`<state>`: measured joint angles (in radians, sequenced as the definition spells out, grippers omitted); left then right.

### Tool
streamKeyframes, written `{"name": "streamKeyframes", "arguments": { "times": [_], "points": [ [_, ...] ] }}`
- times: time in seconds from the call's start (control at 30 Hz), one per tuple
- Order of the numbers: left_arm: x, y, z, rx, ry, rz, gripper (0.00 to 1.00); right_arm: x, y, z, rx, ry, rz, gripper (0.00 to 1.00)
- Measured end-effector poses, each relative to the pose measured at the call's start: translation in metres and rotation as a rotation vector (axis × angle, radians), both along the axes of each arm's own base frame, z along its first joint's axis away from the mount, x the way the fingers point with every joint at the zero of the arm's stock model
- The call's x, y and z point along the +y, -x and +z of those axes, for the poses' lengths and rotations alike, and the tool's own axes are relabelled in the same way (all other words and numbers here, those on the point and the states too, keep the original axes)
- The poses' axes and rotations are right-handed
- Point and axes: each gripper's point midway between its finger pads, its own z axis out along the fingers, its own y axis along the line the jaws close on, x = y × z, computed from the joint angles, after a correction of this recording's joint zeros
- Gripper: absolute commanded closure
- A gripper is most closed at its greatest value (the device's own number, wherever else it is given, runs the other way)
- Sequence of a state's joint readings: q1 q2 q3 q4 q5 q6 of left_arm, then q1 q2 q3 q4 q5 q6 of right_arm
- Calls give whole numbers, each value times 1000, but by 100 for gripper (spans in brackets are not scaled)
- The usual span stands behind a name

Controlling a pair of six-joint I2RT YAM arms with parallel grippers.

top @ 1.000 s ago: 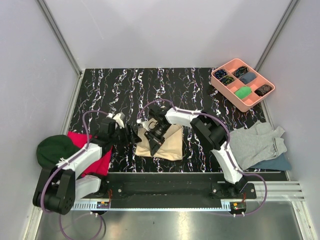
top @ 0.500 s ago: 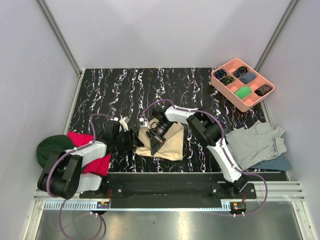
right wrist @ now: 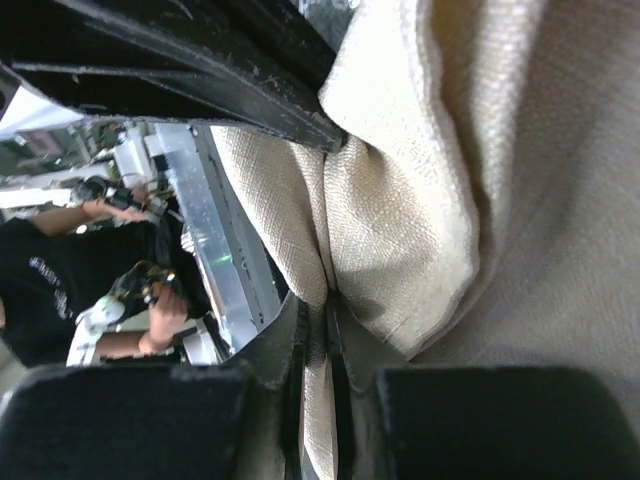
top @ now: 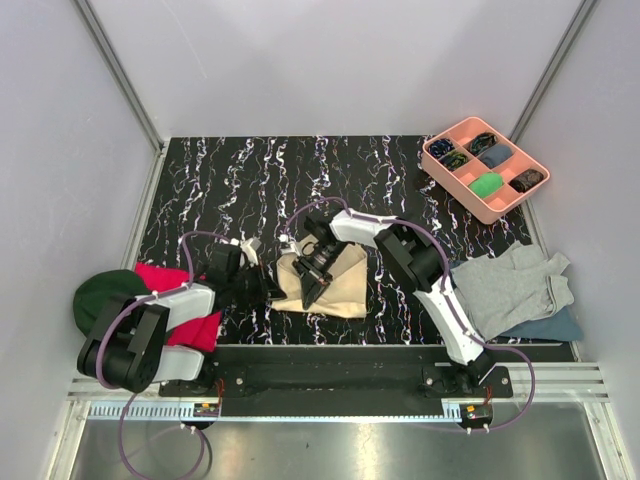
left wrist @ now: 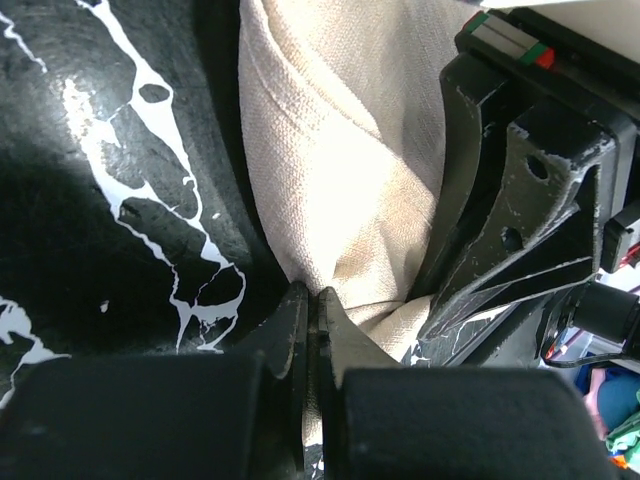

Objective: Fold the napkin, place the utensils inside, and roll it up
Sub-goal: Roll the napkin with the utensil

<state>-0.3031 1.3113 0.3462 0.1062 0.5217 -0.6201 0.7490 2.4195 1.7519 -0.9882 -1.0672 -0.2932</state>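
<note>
The beige napkin [top: 340,287] lies crumpled and partly folded near the table's front edge. My left gripper [top: 274,293] is at its left corner; in the left wrist view the jaws [left wrist: 312,300] are shut on a pinch of the napkin [left wrist: 330,160]. My right gripper [top: 308,293] sits on the napkin's left half, a short way right of the left one. In the right wrist view it [right wrist: 318,312] is shut on a raised fold of the napkin [right wrist: 520,200]. The right gripper's black body [left wrist: 520,200] fills the right of the left wrist view. The utensils are out of view.
A pink compartment tray [top: 452,186] with small items stands at the back right. A red cloth [top: 165,280] and a dark green cloth [top: 105,297] lie at the left under the left arm. Grey [top: 510,285] and blue [top: 550,327] cloths lie at the right.
My left gripper slid right to the napkin's left corner and shut on it. The right gripper stayed shut on its fold, hardly moving.
</note>
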Motion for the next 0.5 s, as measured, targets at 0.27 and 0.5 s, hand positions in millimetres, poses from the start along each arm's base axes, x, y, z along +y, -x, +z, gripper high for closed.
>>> {"name": "streamKeyframes", "arguments": {
  "times": [0.27,0.5],
  "points": [
    [-2,1,0,2,-1,-15,100,-1,-28,32,-286,5,-78,57],
    [-3,2,-1,9,-5,-23,100,-4,-25,56,-718,-22,-153,34]
  ]
}}
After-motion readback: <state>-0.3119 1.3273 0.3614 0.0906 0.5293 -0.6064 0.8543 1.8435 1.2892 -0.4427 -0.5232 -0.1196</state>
